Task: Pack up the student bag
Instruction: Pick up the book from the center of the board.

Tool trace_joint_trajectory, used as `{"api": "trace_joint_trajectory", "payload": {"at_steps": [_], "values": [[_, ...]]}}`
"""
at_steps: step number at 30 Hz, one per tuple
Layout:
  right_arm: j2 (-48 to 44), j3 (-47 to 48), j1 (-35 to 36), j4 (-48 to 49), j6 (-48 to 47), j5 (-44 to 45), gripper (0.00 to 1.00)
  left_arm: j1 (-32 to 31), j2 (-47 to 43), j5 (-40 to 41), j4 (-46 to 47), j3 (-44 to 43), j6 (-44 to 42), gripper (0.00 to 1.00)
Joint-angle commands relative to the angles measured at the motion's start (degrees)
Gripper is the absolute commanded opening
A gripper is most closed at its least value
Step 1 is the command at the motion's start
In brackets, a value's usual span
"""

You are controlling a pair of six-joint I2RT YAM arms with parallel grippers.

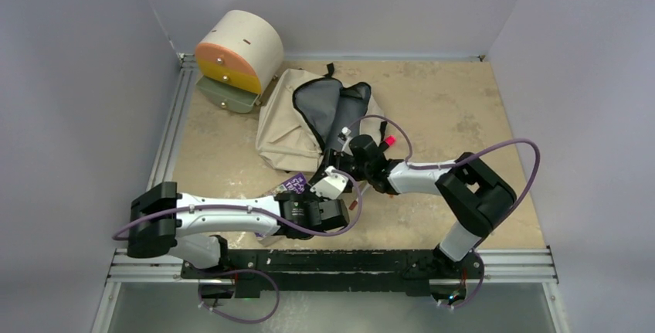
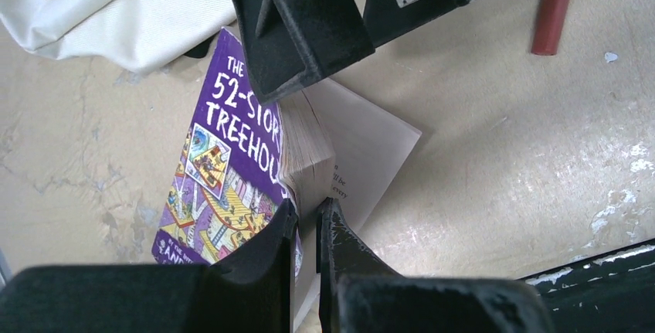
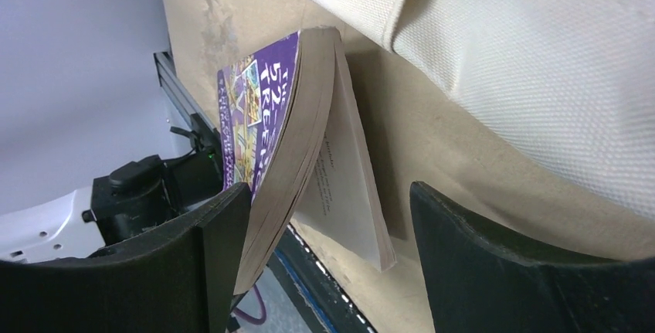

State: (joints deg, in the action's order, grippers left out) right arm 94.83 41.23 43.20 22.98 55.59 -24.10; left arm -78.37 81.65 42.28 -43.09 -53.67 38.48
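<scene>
The student bag [image 1: 297, 120] is a beige backpack lying unzipped at the back of the table, its dark grey lining showing. A purple paperback book [image 2: 232, 155] is held on edge just in front of it. My left gripper [image 2: 307, 221] is shut on the front cover and a thick block of pages, and the back pages splay open to the right. My right gripper [image 3: 332, 209] is open and straddles the splayed book [image 3: 286, 117], its left finger [image 3: 224, 225] close against the page block. The bag's cloth [image 3: 541, 62] lies just beyond.
A cream-and-orange cylindrical drawer unit [image 1: 235, 55] stands at the back left, one lower drawer pulled out. A red marker [image 2: 552, 16] lies on the table to the right of the book. Grey walls close in the table on three sides.
</scene>
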Motion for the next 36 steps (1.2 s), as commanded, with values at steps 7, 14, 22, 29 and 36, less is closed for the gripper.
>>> {"api": "trace_joint_trajectory", "payload": {"at_steps": [7,14,22,29,36], "values": [[4.5,2.9,0.4,5.5,0.4,-4.1,0.80,-1.2,-7.6,5.9,-0.4,1.0,2.8,0.00],[6.6,4.2,0.7,8.0,1.5,-6.9,0.82,-1.4,-9.2,5.1,1.5,2.7,1.8,0.00],[10.2,6.3,2.5,9.1,1.9,-10.1,0.83,-1.9,-9.1,5.2,2.3,3.5,2.1,0.00],[12.7,8.1,4.3,10.8,3.3,-11.5,0.83,-2.1,-9.0,5.0,3.0,4.1,1.8,0.00],[14.1,7.5,4.8,12.6,4.5,-12.4,0.83,-2.5,-8.9,5.2,3.2,4.3,2.0,0.00]]}}
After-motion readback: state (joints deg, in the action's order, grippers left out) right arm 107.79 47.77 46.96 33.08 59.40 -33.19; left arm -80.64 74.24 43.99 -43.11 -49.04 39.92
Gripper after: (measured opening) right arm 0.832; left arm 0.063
